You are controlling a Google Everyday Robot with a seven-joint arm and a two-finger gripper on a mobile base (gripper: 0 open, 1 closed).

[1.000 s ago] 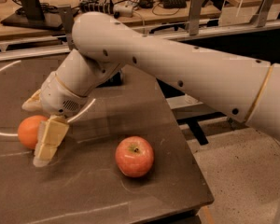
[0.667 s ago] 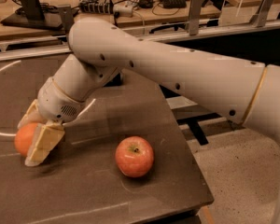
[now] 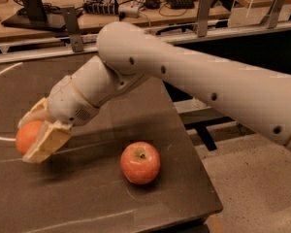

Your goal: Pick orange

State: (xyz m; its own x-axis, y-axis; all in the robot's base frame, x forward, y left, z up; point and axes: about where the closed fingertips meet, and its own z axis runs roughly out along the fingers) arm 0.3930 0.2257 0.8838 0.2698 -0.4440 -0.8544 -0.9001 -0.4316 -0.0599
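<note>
Camera view: tool [image 3: 30, 140], beside orange [image 3: 28, 135] a second ago, now grips it; apple [image 3: 140, 162] has stayed put.

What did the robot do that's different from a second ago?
The gripper slid left over the orange and now seems to squeeze it from both sides. The orange hardly moved and is now held just above the table. The apple stayed where it was.

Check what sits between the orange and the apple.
Camera view: the tool straddling the orange at the left, then bare tabletop up to the apple.
</note>
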